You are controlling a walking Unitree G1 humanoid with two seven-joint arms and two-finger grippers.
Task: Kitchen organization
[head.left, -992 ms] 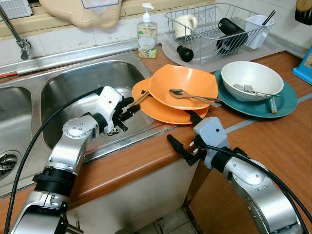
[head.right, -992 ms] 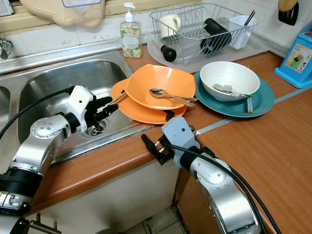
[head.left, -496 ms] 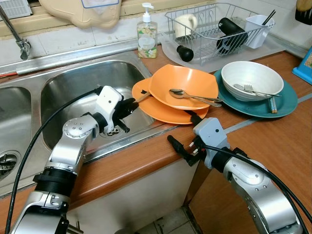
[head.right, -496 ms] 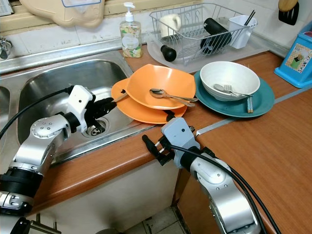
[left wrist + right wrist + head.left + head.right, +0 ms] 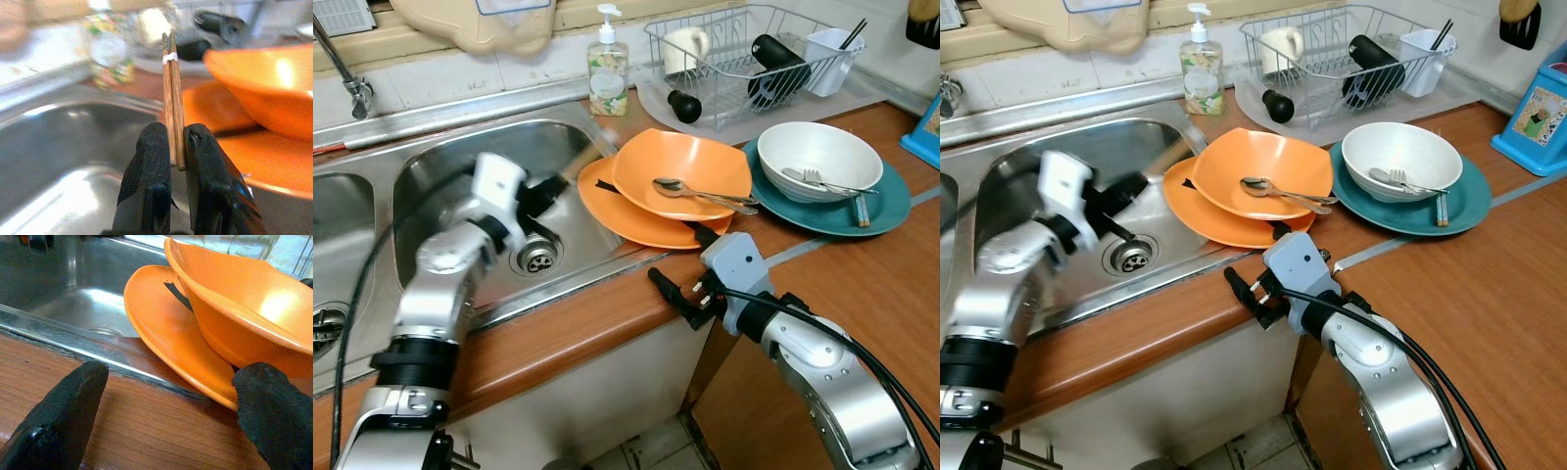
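My left gripper (image 5: 177,132) is shut on a pair of wooden chopsticks (image 5: 172,93) bound with a white band near the tip. In the eye views this arm is motion-blurred above the steel sink (image 5: 450,166), its gripper (image 5: 540,191) just left of the orange plate (image 5: 617,211). An orange bowl (image 5: 680,166) with a spoon (image 5: 700,193) rests on that plate. My right gripper (image 5: 674,252) stands open at the counter's front edge, its fingers (image 5: 58,416) low before the plate's rim (image 5: 161,342) and holding nothing.
A white bowl (image 5: 818,157) with a fork sits on a teal plate (image 5: 891,206) at the right. Behind stand a wire dish rack (image 5: 744,49) with a mug and dark items, and a soap bottle (image 5: 608,73). The sink drain (image 5: 536,257) lies below the left arm.
My left arm has moved slightly up and back from the orange plate, still holding the chopsticks over the sink. The right arm has stayed still.
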